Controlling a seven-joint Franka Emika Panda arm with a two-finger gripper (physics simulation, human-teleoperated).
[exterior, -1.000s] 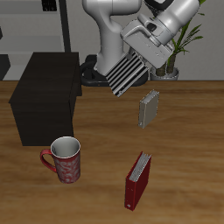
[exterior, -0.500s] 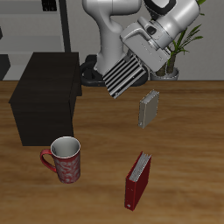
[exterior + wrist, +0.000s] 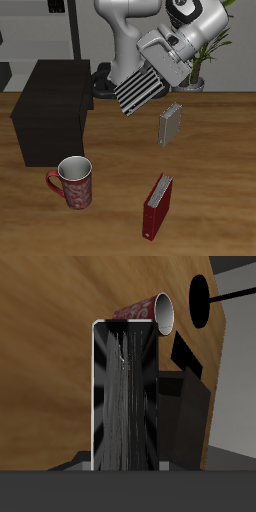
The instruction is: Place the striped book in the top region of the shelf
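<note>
Claw (image 3: 152, 62) clamped on the striped book (image 3: 138, 90), holding it tilted in the air above the surface (image 3: 215, 150). The book hangs below the claw, beside the shelf (image 3: 48, 112), not yet over its top.

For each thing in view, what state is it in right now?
striped book: held in the air by the tool, tilted, not yet on the shelf.
tool: shut on the striped book.
shelf: top bare.
grey book: on the table.
red book: on the table.
mug: upright, mouth open.
</note>
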